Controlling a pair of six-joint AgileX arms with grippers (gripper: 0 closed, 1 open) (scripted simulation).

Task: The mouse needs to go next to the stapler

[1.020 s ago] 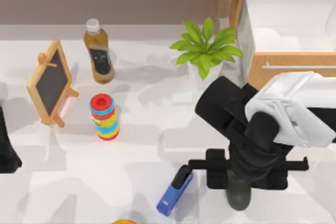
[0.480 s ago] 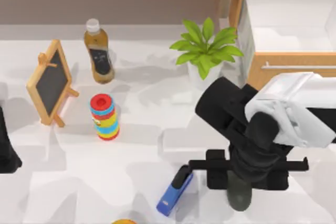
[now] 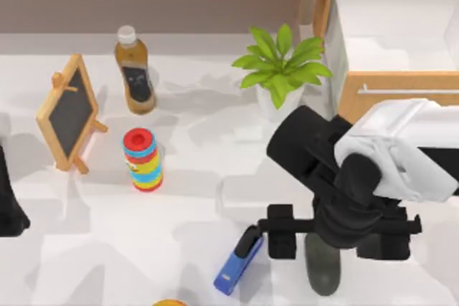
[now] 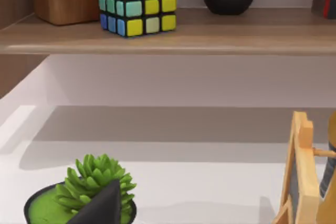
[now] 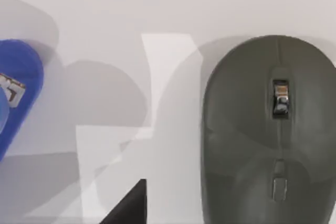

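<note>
Right gripper [image 3: 336,228] sits above the mouse [image 3: 323,269] near the front edge of the tabletop [image 3: 201,177], right of centre, w/ the fingers [image 3: 281,231] spread wide and released — one either side, nothing held between them. Mouse lies flat on the tabletop, just to the right of the stapler [image 3: 239,260], a strip of bare surface between the two, not touching. Judging from that, the mouse looks set down beside the stapler already, so the step in hand is the let-go and pull-away. To do it well I'd lift straight up, keep the fingers wide, no sideways drift — a nudge could slide that smooth shell or clip the stapler. Mouse's long axis runs roughly front-to-back in the top view; the right wrist view shows the scroll wheel [image 5: 280,98] on its back, but I can't tell from the top view which end that is. Stapler's long axis is diagonal, black end toward the back and right, blue end toward the front-left. Left arm [image 3: 10,206] parked at the left edge; can't tell its fingers' state.
</note>
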